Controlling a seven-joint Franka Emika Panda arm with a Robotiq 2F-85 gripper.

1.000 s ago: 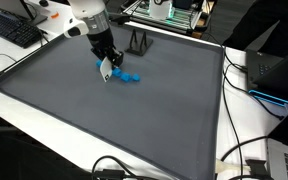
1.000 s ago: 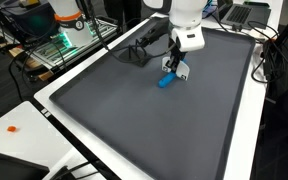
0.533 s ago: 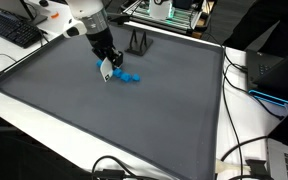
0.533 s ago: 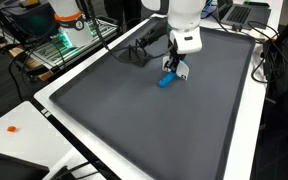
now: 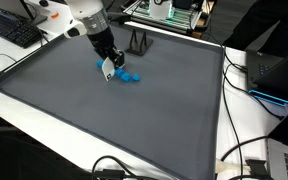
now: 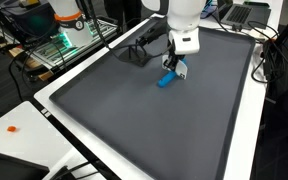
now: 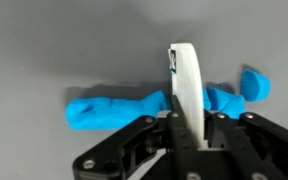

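Note:
My gripper (image 5: 107, 67) hangs low over the far part of a grey mat (image 5: 134, 125), and it shows in both exterior views (image 6: 173, 68). It is shut on a thin white flat piece (image 7: 183, 80), held upright on its edge between the fingers (image 7: 184, 128). A blue elongated object (image 7: 109, 110) in several pieces lies on the mat right under and beside the white piece. The blue object also shows in both exterior views (image 5: 130, 77) (image 6: 165, 82). I cannot tell whether the white piece touches it.
A small black stand (image 5: 138, 42) (image 6: 134, 53) sits on the mat just beyond the gripper. A keyboard (image 5: 12, 30) lies off the mat's far corner. Cables (image 5: 252, 150) run along one side. A small orange item (image 6: 12, 128) lies on the white table.

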